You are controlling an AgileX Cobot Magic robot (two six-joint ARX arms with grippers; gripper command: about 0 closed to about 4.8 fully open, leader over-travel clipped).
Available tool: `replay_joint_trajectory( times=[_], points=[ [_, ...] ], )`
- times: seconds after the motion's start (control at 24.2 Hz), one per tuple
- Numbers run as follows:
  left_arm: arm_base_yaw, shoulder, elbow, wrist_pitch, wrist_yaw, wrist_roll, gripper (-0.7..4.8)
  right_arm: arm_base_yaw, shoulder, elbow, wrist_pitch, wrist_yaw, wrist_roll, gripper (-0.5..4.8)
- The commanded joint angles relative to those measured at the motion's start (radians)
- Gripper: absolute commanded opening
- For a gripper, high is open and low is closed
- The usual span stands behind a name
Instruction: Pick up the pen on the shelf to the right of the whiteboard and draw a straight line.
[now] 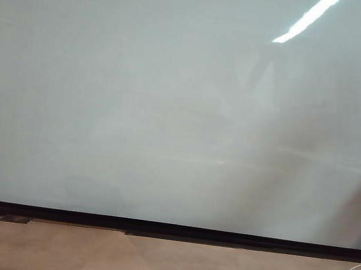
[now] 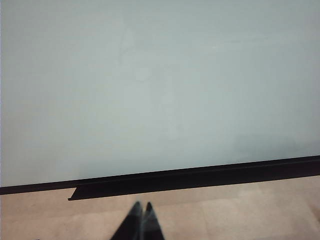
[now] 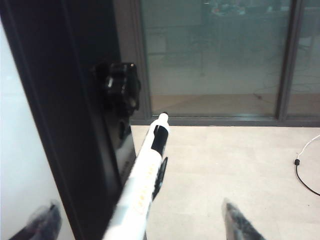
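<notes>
In the right wrist view, the pen is seen lying between the two fingertips of the right gripper, its white barrel reaching away from the camera to a black-banded end. The jaws are spread wide, one blurred fingertip to each side, and neither is seen to touch the pen. The pen rests close against the black frame edge of the whiteboard; a black knob-like fitting is fixed to that frame just beyond the pen's far end. A white cable lies on the beige floor, well apart.

In the left wrist view, the left gripper is held above the floor, near the whiteboard's lower black strip, its fingertips pressed together with nothing between them.
</notes>
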Motion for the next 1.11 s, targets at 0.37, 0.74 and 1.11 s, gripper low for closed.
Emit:
replay_joint_trajectory(
  times=[0.37,0.74,1.11],
  points=[
    [-0.001,0.0,0.003,0.009,0.003,0.001,-0.05,0.006,-0.003,0.005,0.016,0.013,0.004,2.75],
    [-0.001,0.0,0.003,0.009,0.003,0.001,-0.05,0.017,-0.003,0.005,0.015,0.001,0.005,2.68],
    [-0.001,0.0,0.003,0.009,0.003,0.001,-0.05,0.013,-0.003,0.005,0.013,-0.011,0.005,2.38]
  ],
)
